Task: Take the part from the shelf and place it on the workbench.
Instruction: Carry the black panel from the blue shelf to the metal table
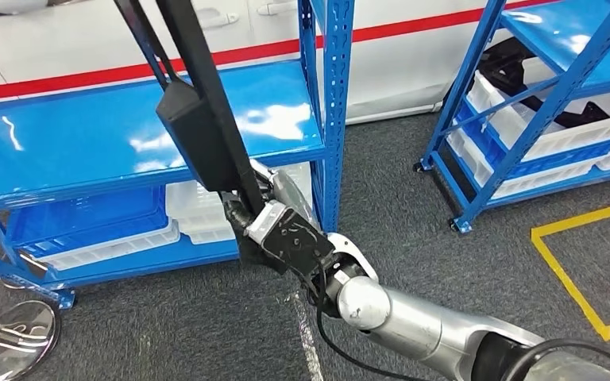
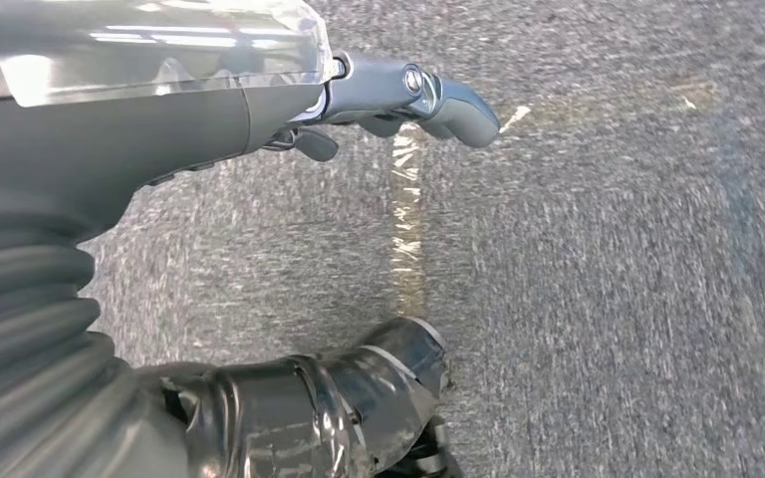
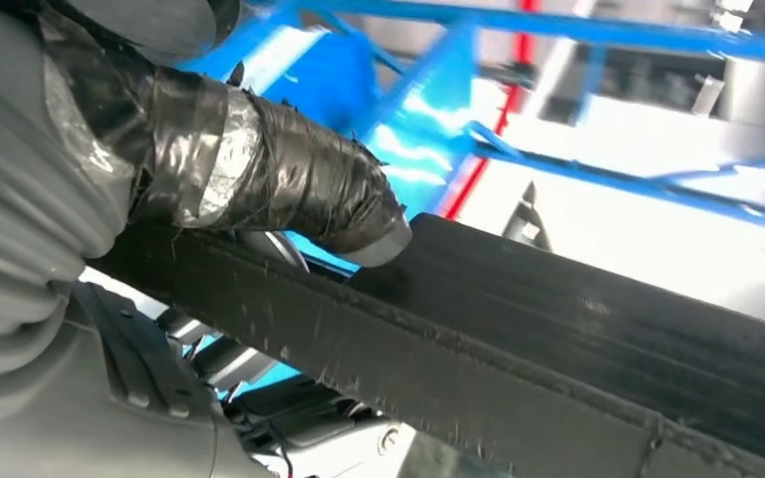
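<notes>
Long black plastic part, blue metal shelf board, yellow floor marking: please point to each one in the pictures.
long black plastic part (image 1: 198, 131), head view, on its wide boxy section.
blue metal shelf board (image 1: 71, 135), head view, on its bare glossy top.
yellow floor marking (image 1: 565, 274), head view, on its left tape line.
</notes>
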`<action>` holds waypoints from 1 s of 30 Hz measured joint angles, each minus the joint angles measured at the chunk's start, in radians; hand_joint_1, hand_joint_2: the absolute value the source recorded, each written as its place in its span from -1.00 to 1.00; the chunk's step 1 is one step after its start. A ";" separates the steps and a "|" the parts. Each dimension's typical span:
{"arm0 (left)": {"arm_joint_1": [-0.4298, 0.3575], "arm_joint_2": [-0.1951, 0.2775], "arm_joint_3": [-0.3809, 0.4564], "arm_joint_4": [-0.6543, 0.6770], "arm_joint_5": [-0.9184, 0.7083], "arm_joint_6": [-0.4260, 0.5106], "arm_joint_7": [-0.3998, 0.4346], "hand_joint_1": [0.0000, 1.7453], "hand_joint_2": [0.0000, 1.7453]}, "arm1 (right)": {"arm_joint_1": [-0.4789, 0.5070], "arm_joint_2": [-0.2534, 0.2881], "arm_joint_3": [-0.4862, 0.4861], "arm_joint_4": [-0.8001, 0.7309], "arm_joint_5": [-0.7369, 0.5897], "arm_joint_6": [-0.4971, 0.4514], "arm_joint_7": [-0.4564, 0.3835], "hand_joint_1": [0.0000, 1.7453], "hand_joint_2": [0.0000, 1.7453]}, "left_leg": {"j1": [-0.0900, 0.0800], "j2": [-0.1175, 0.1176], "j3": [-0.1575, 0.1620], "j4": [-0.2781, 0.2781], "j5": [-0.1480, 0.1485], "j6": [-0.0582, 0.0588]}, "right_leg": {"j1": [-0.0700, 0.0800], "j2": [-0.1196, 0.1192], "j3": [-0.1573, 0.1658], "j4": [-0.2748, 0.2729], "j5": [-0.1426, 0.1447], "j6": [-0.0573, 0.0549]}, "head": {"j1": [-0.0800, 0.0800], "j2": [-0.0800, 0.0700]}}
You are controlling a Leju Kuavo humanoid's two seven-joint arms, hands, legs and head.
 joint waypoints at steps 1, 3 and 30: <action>0.000 0.000 0.000 0.000 0.006 0.004 -0.005 -1.00 1.00 | 0.001 0.000 -0.009 -0.009 0.004 -0.008 -0.004 1.00 1.00 | 0.001 0.001 -0.022 0.061 -0.034 -0.004 | 0.001 -0.006 -0.003 0.000 0.003 -0.002 | 0.000 0.000; 0.000 0.000 0.000 0.000 0.017 0.011 -0.015 -1.00 1.00 | 0.001 -0.001 -0.028 -0.023 0.012 -0.017 -0.007 1.00 1.00 | 0.003 0.002 -0.049 0.154 -0.070 -0.005 | 0.007 -0.020 -0.007 -0.001 0.006 -0.005 | 0.000 0.000; 0.004 0.055 0.127 0.008 0.215 0.055 -0.120 -1.00 1.00 | 0.084 -0.029 -0.140 -0.098 0.215 -0.057 -0.018 1.00 1.00 | -0.014 -0.046 0.070 -0.057 -0.003 0.012 | 0.000 0.027 0.008 -0.040 0.026 0.008 | -0.004 0.000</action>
